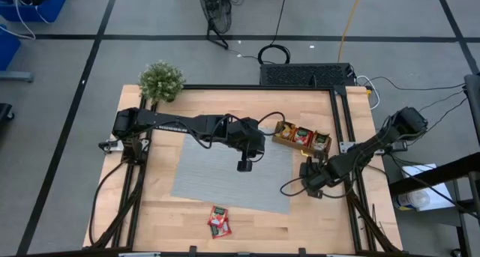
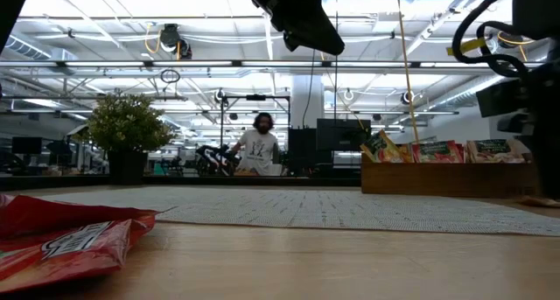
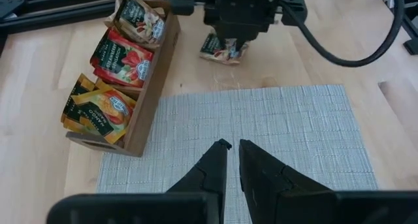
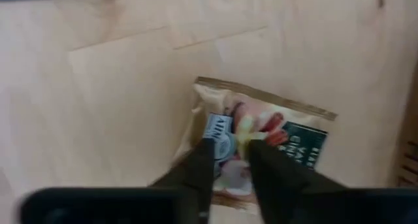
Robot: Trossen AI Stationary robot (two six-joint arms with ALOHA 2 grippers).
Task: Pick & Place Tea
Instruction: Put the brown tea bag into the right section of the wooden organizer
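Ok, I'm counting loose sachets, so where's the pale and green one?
The pale and green sachet lies on bare wood beside the wooden tray, off the grey mat's right edge, with the right claw directly over it.

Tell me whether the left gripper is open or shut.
Shut, empty. The left gripper hangs over the grey mat; its fingers nearly touch, nothing between.

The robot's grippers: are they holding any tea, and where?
The left gripper holds nothing above the grey mat. The right gripper is down over a pale-and-green tea sachet lying on the table; whether it grips it cannot be told.
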